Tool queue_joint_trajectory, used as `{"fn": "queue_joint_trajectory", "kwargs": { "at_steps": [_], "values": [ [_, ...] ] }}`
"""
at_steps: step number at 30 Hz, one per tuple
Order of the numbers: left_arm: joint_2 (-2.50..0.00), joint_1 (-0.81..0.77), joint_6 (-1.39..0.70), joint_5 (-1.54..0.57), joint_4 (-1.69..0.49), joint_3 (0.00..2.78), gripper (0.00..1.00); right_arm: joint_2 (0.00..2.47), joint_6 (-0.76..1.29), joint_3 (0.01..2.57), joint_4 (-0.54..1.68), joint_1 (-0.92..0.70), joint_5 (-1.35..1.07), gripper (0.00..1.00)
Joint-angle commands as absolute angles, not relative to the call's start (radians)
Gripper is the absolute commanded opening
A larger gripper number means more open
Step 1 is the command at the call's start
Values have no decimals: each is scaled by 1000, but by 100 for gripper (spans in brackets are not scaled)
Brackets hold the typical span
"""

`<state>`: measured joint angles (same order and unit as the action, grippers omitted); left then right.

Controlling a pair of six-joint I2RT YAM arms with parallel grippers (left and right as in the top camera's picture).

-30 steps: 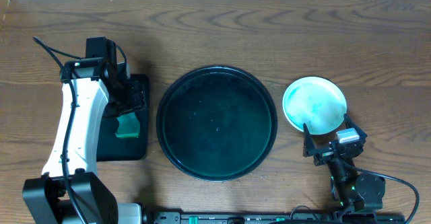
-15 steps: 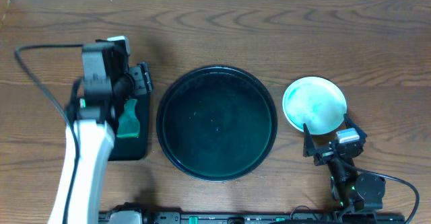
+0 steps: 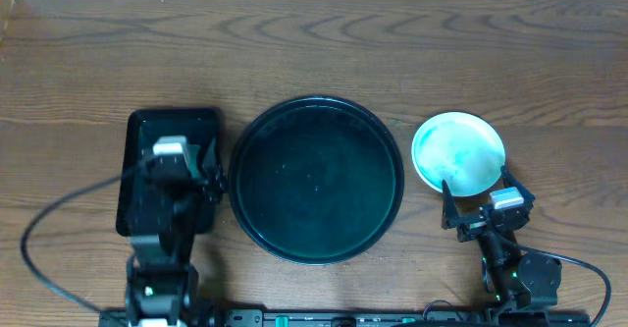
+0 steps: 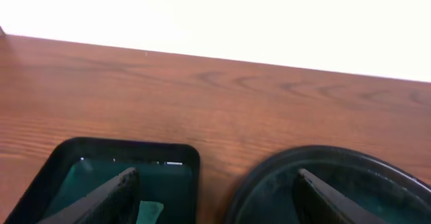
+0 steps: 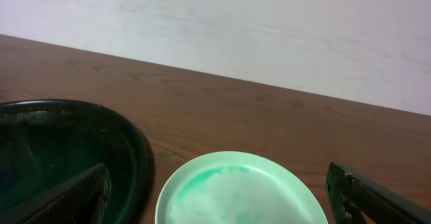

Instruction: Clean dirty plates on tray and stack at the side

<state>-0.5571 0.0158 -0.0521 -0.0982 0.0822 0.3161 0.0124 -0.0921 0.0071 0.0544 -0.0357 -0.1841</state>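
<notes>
Sitting in the middle of the overhead frame, the tray (image 3: 314, 185) shows only its dark, faintly speckled floor inside the raised rim. The dirty plates (image 3: 458, 151) are off it, on the wooden table (image 3: 314, 42) at centre right, just beside the tray's rim but apart from it. From above only the top plate is visible, pale mint with a green smear across its left half, so I cannot tell how many lie under it. The right gripper (image 3: 478, 194) is at the plates' lower edge, its two fingers spread wide and holding nothing (in the right wrist view they flank the plate at either bottom corner). The left gripper (image 4: 217, 177) hangs at lower left, also spread wide and empty, one finger over the black rectangular tray (image 3: 142, 131) and the other over its right edge. A pale green scrap (image 4: 149, 210) lies in the rectangular tray.
</notes>
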Motion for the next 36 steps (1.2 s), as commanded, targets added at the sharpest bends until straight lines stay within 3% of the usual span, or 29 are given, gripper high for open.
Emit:
{"fn": "queue_joint_trajectory", "kwargs": {
  "at_steps": [1, 16, 25, 36],
  "values": [
    [-448, 16, -28, -76, 139, 210, 72, 6, -102, 6, 57, -26, -192, 99],
    [-136, 17, 7, -33, 171, 2, 72, 6, -102, 6, 57, -26, -192, 99],
    [-4, 17, 8, -10, -45, 4, 72, 6, -102, 6, 57, -26, -192, 99],
    [-5, 16, 7, -10, -72, 4, 72, 6, -102, 6, 57, -26, -192, 99]
  ]
}}
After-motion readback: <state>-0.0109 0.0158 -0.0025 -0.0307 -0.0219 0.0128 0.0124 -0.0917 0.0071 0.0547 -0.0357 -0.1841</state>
